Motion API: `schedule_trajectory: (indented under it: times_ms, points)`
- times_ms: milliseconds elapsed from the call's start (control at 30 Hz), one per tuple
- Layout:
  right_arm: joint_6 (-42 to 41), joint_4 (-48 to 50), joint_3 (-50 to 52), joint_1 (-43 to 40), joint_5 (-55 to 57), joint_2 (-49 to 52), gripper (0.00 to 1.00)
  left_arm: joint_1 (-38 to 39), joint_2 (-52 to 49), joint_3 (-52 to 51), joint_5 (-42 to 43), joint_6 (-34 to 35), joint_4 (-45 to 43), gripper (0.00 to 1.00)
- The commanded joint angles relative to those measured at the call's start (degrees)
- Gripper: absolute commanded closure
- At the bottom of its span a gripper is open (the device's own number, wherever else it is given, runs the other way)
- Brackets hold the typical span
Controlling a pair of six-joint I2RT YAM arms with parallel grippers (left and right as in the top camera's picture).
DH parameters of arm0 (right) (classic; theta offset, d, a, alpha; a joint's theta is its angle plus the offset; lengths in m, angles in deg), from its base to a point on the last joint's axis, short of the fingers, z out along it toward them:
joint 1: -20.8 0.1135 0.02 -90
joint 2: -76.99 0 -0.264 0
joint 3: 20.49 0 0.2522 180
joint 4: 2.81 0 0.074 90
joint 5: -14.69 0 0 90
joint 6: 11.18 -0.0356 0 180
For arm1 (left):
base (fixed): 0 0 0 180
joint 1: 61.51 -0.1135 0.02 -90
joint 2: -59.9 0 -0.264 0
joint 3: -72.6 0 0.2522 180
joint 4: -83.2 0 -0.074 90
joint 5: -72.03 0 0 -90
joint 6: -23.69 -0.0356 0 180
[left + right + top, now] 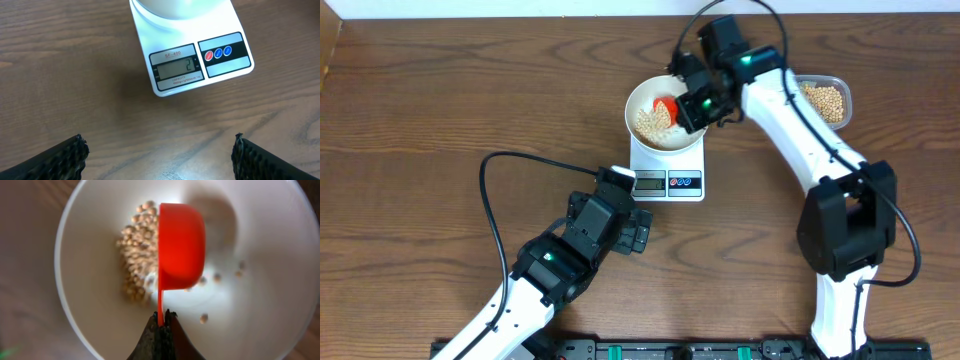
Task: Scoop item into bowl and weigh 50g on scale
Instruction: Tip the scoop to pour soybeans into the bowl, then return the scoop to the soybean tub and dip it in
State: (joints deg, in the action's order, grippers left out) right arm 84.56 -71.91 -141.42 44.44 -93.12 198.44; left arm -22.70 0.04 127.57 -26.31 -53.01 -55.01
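left wrist: bowl (175, 6) cut off by far edge | scale (150, 30) display shows a lone 2, other digits too faint | left end effector (159, 140) clipped by near edge | right wrist: blurred, bowl rim clipped by picture edges, red scoop (181, 245) handle mostly hidden inside right end effector (161, 315) | overhead: tub (830, 102) partly behind right arm (790, 110), display too small to read

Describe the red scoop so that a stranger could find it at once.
Start at the white scale in the middle of the wooden table; a round white bowl stands on it. Inside the bowl, beside tan beans, the right claw holds the scoop. Nothing else there is bright red.
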Motion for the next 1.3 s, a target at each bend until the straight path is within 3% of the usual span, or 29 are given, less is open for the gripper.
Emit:
schedule_trajectory:
  times_ms: [0,333,667,967,1267]
  points:
    - [1.7,-0.2,-2.4,3.2,15.4,-2.4,0.99,0.2,0.0,0.1,-1.2,0.1,-0.2,0.06]
    - [4.2,-0.2,-2.7,12.9,39.3,-2.4,0.99,0.2,0.0,0.1,-1.2,0.1,-0.1,0.06]
    - [3.2,0.3,-2.9,14.5,41.1,-4.5,0.99,0.2,0.0,0.1,-1.2,0.1,-0.1,0.06]
    - [3.1,0.2,-3.5,8.3,24.5,-13.5,0.99,0.2,0.0,0.1,-1.2,0.1,-0.1,0.06]
    - [0.0,-1.5,-3.5,-8.0,5.1,-20.2,0.99,0.2,0.0,0.1,-1.2,0.1,-0.1,0.06]
